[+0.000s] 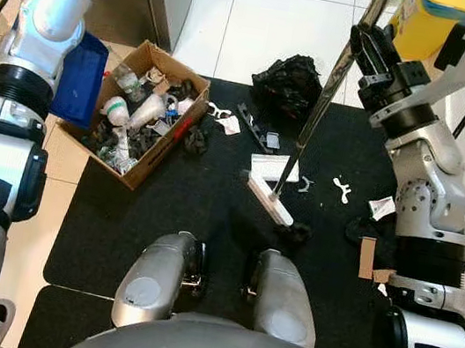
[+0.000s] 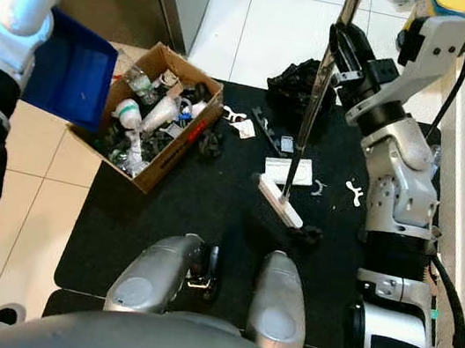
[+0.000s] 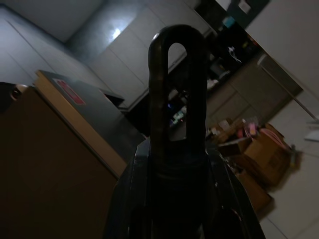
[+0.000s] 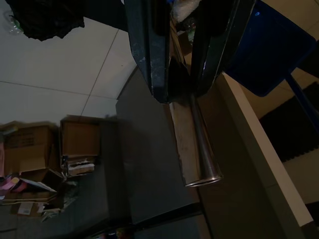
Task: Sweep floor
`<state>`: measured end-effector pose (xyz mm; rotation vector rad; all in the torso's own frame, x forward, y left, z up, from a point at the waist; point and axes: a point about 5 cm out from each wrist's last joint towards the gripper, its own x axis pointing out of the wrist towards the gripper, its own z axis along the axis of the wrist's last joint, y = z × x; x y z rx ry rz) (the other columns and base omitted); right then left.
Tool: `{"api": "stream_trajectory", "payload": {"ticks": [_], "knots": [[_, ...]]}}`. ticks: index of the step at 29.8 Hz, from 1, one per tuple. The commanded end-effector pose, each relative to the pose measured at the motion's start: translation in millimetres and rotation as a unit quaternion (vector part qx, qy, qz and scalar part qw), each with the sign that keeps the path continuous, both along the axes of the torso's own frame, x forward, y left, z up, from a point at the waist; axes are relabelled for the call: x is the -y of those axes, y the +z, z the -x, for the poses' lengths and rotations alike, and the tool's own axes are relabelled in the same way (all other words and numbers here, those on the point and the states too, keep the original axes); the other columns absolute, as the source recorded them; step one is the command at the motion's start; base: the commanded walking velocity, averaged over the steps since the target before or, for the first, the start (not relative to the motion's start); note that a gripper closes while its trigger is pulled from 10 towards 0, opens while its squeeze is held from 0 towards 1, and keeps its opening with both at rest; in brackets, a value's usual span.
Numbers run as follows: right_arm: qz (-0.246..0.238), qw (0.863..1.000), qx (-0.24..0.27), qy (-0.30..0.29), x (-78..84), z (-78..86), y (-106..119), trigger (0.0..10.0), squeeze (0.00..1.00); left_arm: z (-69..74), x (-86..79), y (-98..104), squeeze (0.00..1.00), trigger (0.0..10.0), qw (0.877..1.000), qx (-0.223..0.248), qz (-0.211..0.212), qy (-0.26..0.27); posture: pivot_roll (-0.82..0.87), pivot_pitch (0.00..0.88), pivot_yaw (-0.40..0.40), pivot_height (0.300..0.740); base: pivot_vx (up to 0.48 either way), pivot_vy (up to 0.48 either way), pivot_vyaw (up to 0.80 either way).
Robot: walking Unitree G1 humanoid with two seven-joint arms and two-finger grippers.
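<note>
The right gripper [image 2: 346, 55] is clenching its two black fingers around the upper part of one long silver metal broom handle [image 2: 315, 94], up at about one o'clock in the head views. In the right wrist view the same fingers [image 4: 149, 50] are closing on the shiny tube [image 4: 202, 149] from both sides. From the gripper the handle is slanting down toward six o'clock, ending in one white rectangular broom head [image 1: 269, 200] that is resting on the black floor mat [image 1: 172, 217], just ahead of the robot's two silver knees [image 1: 222, 288].

Beside the broom head, one flat white paper sheet [image 2: 289, 171] is lying on the mat, with several small white scraps [image 1: 340, 188] scattered toward three o'clock. One crumpled black plastic bag [image 1: 288, 81] is sitting at twelve o'clock on the mat's far edge. One open brown cardboard box [image 1: 140, 114] full of bottles and rubbish is standing at ten o'clock, with one blue plastic dustpan [image 2: 76, 67] just left of it.

The left gripper [image 3: 177, 109] is raised high at eleven o'clock; its fingers are pressing together, grasping the handle of the blue dustpan.
</note>
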<state>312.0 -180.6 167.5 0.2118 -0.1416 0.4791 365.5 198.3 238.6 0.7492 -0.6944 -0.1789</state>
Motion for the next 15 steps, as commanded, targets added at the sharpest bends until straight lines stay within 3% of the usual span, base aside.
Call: {"api": "stream_trajectory", "payload": {"ticks": [1,4,5,6,7,9,13,15], "knots": [[-0.006,1.000,0.031,-0.002,1.3,0.0,14,10.0,0.00,2.0,9.8,20,0.00,10.0,0.999,0.045,-0.013,-0.025,0.09,0.027,0.045,0.740,0.000,0.000,0.00],[-0.009,0.999,0.035,-0.014,4.5,-1.1,16,10.0,0.00,1.8,12.2,25,0.00,10.0,0.998,0.052,0.000,-0.031,0.09,0.027,0.043,0.740,0.000,0.000,0.00],[-0.016,0.998,0.042,-0.040,11.5,-3.5,20,10.0,0.00,-0.2,14.6,36,0.00,10.0,0.997,0.061,0.043,-0.035,0.09,0.025,0.045,0.740,0.000,0.000,0.00],[-0.016,0.998,0.042,-0.040,11.5,-3.5,20,10.0,0.00,-0.2,14.6,36,0.00,10.0,0.997,0.061,0.043,-0.035,0.09,0.025,0.045,0.740,0.000,0.000,0.00],[-0.023,0.997,0.048,-0.063,18.5,-5.4,24,10.0,0.00,-2.4,15.6,47,0.00,10.0,0.993,0.065,0.093,-0.039,0.09,0.025,0.045,0.740,0.000,0.000,0.00],[-0.024,0.996,0.050,-0.068,19.9,-5.7,25,10.0,0.00,-2.9,15.8,49,0.00,10.0,0.992,0.066,0.104,-0.040,0.09,0.025,0.045,0.740,0.000,0.000,0.00],[-0.016,0.985,0.075,-0.153,44.4,-7.0,36,10.0,0.00,-8.7,23.5,54,0.00,10.0,0.977,0.033,0.203,-0.063,0.07,0.023,0.056,0.740,0.000,0.000,0.00],[-0.012,0.983,0.078,-0.166,48.4,-6.7,37,10.0,0.00,-9.7,25.1,52,0.00,10.0,0.973,0.022,0.219,-0.067,0.07,0.023,0.056,0.740,0.000,0.000,0.00]]}}
